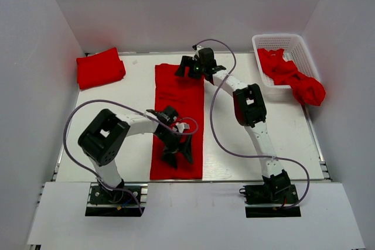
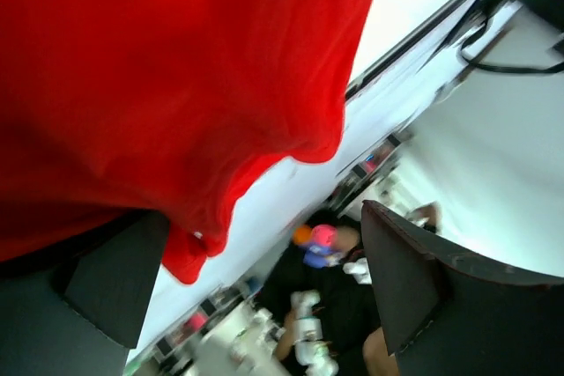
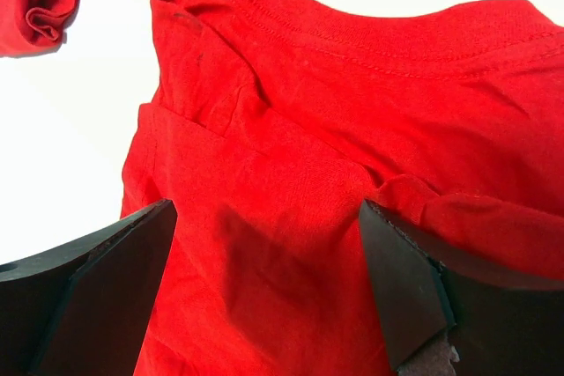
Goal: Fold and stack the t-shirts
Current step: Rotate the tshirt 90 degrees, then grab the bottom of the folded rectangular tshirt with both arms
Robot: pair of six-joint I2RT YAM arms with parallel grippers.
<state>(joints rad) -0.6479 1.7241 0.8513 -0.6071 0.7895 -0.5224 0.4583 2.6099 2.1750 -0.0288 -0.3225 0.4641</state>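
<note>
One red t-shirt (image 1: 179,103) lies on the table as a long narrow strip, running from the far middle to the near edge. My left gripper (image 1: 177,156) hovers open over its near end. In the left wrist view the hem (image 2: 189,257) sits beside the left finger (image 2: 115,283), with the gap (image 2: 264,288) empty. My right gripper (image 1: 196,69) is open over the far end. The right wrist view shows the collar (image 3: 370,37) ahead and cloth beneath the spread gripper (image 3: 264,253). A folded t-shirt (image 1: 99,67) rests at the back left.
A white lattice basket (image 1: 281,40) stands at the back right, with more red shirts (image 1: 296,80) bunched in it and spilling over its near rim. White walls close in the table on three sides. The table's near edge (image 1: 234,180) runs just in front of the strip's end.
</note>
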